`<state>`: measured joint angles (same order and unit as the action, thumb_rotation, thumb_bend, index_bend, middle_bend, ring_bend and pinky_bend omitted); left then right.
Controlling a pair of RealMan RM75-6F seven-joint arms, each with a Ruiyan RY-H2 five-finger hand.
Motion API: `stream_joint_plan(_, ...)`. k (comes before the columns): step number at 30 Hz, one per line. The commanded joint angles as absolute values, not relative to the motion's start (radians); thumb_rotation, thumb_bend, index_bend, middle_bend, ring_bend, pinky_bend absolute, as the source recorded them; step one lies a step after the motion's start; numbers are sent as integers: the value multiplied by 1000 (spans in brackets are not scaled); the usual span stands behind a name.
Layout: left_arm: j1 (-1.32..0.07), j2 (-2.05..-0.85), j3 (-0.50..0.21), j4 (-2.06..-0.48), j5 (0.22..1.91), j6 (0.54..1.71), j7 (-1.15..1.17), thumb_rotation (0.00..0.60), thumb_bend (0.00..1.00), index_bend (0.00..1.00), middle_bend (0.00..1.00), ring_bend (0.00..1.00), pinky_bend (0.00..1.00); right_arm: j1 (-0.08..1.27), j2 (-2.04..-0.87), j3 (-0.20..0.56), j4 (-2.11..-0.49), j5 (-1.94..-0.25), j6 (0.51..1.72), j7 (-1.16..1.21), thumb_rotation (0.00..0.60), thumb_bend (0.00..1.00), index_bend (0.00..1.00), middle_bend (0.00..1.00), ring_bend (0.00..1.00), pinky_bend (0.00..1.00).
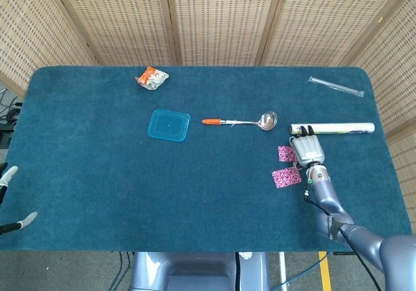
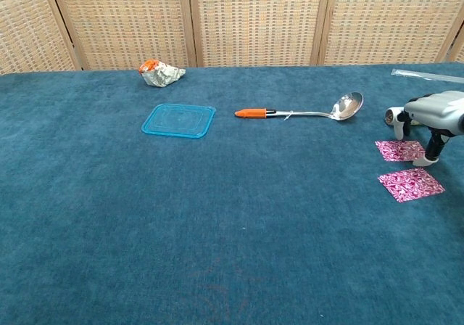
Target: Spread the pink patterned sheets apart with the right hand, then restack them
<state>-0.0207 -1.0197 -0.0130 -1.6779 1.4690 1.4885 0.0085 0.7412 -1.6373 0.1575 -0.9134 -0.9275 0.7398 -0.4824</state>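
No readable text, labels, brands or numbers anywhere. Crumpled orange-and-silver wrapper [image 1: 151, 78] upper left of table: print too small to make out. Silver roll [image 1: 333, 128] at right: markings blurred, unreadable. Pink patterned sheets [image 2: 410, 184]: pattern only, no lettering.

two pink patterned sheets [image 2: 410, 184], flat, lying apart on blue cloth near right edge
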Motion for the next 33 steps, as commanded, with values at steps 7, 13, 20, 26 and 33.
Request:
stream_joint_plan(7,-20,-1020,-13,-1674,1466,1487,5,469,0,68,0,0,0,748,-1645,161,-900,-922,729,-492,600,245,349,320,0,0)
stream_joint_plan(13,-20,-1021,-13,-1671,1465,1486,3,470,0,68,0,0,0,748,-1650,161,-890,-916,724,-495,600,243,349,320,0,0)
stream_joint_plan(20,-20,-1022,-13,-1671,1467,1486,4,470,0,68,0,0,0,745,-1651,159,-889,-920,724,-493,600,245,377,329,0,0)
stream_joint_plan(26,-19,-1022,-13,-1673,1467,1488,7,470,0,68,0,0,0,742,-1652,159,-890,-925,726,-489,600,247,400,336,0,0)
stream_joint_plan(33,-19,-1021,-13,-1673,1468,1489,9,470,0,68,0,0,0,739,-1653,158,-888,-929,729,-486,600,260,437,348,0,0)
